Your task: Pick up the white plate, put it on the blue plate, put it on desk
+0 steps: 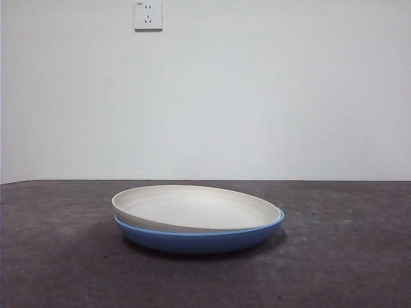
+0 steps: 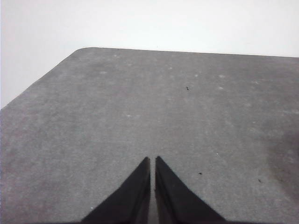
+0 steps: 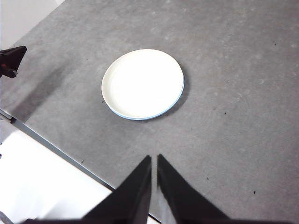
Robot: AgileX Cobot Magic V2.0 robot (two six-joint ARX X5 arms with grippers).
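Note:
The white plate [image 1: 192, 206] lies inside the blue plate [image 1: 199, 239], slightly tilted with its left edge raised, in the middle of the desk [image 1: 58, 256]. In the right wrist view the white plate [image 3: 141, 82] covers the blue plate, of which only a thin rim [image 3: 174, 102] shows. My right gripper [image 3: 154, 158] is shut and empty, high above the desk and well apart from the plates. My left gripper [image 2: 153, 159] is shut and empty over bare desk [image 2: 140, 107]; no plate shows in its view. Neither gripper shows in the front view.
A wall socket [image 1: 148, 15] sits on the white wall behind the desk. The desk's edge [image 3: 56, 147] runs beside the plates in the right wrist view. A black tip of the other arm [image 3: 11, 59] shows at that picture's edge.

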